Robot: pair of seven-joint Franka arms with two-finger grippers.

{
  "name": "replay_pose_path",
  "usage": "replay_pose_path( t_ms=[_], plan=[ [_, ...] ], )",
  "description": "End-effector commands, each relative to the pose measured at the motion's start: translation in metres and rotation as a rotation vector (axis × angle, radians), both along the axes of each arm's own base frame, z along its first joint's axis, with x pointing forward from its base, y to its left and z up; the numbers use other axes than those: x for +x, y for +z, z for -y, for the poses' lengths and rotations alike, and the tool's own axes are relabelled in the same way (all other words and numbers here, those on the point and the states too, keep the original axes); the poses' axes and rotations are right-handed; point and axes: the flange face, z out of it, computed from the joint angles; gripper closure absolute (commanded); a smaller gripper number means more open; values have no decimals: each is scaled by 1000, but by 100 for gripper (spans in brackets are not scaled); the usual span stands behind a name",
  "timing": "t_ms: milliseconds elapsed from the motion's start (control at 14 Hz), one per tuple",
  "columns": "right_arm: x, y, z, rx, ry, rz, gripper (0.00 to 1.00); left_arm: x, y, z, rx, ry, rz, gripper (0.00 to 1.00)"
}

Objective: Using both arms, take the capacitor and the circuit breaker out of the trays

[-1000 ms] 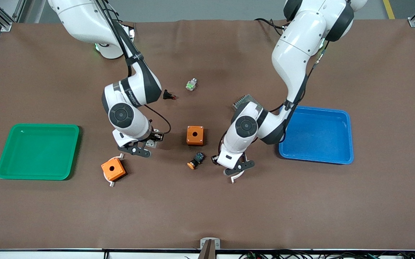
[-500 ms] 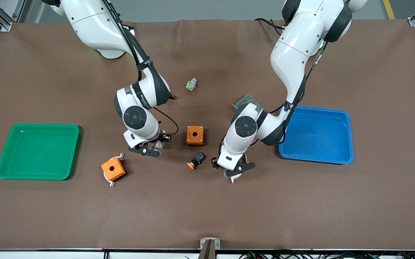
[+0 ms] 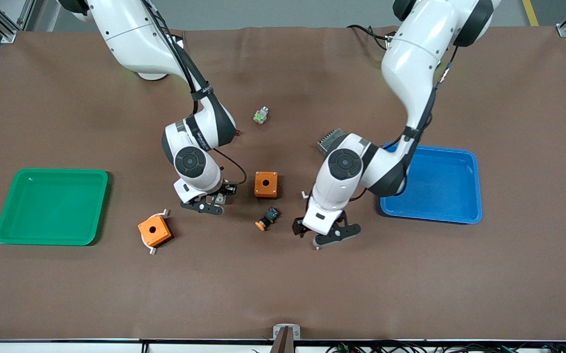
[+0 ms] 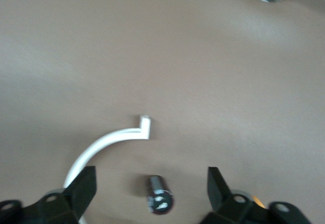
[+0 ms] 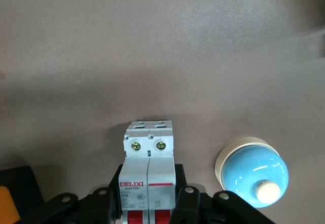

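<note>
Your right gripper [image 5: 148,203] is pinching the breaker [image 5: 149,176] between its fingers above the brown table [image 3: 283,294], beside a blue-domed button [image 5: 252,170]; the white body is showing "DELIXI" on a red strip (smaller print below is unreadable). Your left gripper [image 4: 151,196] is hanging with fingers spread on either side of the capacitor [image 4: 158,195], which is lying on the table beside a curved white strip [image 4: 104,144].
</note>
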Motion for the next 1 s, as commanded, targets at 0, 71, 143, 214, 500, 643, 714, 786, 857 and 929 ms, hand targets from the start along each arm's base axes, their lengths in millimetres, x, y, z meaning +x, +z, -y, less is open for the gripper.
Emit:
replay_pose_path(
  t_ms=[0,71,143,214,500,643,714,786,857,929],
  plan=[
    [7,17,-9,20,-7,11,0,7,44,-43,64,-33,-35,0],
    [9,24,-7,12,-9,-13,0,8,56,-58,94,-58,-67,0],
    [15,48,-5,10,-10,-30,0,10,68,-78,122,-94,-98,0],
    [20,71,-3,1,-5,-46,0,12,84,-100,146,-144,-130,0],
    [32,176,39,-35,-1,-63,0,11,146,-174,154,-131,-169,0],
    [33,224,74,-37,27,-36,0,8,173,-213,154,-177,-177,0],
    [33,247,95,-23,22,-27,0,3,183,-230,158,-206,-192,0],
    [33,267,115,-11,10,-16,0,-1,198,-246,156,-204,-185,0],
    [30,287,134,-3,-1,-7,0,-7,216,-267,150,-192,-173,0],
    [29,302,156,0,-10,0,0,-16,231,-282,147,-230,-171,0]
  ],
)
